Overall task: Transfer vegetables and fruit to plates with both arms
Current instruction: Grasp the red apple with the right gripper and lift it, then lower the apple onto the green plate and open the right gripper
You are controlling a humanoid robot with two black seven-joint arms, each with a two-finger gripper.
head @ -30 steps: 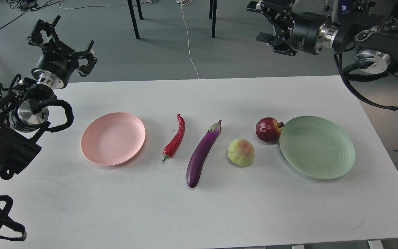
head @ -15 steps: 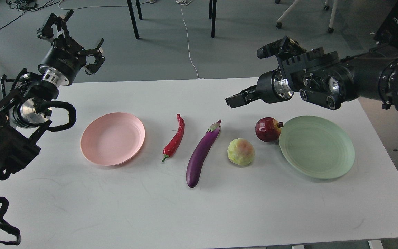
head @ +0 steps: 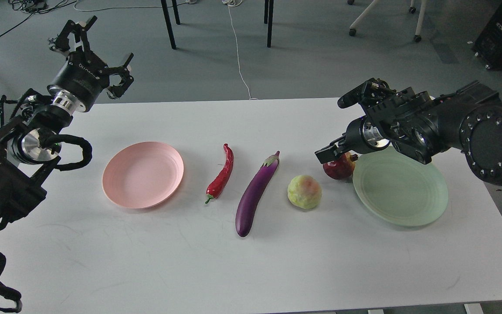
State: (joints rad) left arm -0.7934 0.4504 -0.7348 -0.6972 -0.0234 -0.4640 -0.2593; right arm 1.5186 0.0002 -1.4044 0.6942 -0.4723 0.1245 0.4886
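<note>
Pincer work starts on the right: the right pincer [head: 330,153] hangs low over the pomegranate [head: 339,169], its dark fingers seen nearly end-on, so I cannot tell whether they are spread or pressed together, and nothing shows them gripping the fruit. The pomegranate lies on the bench [head: 251,270] touching the far-left rim of the mint green plate [head: 401,192], which is bare. The left pincer [head: 92,52] is raised beyond the far left corner of the bench, its fingers spread wide with nothing between them, well apart from everything it must carry.

Outward from there, the bumpy yellow-green fruit [head: 304,192] sits just beside the pomegranate, then the eggplant [head: 256,194] lying aslant, then the red chili [head: 221,174], then the pink plate [head: 143,174], also bare.

By my reading the step in hand is the reach for the first fruit; no item has been moved to a plate. The next move calls for settling the fingers around the round pomegranate without nudging it or the plate rim, then a short lift onto the green plate.
</note>
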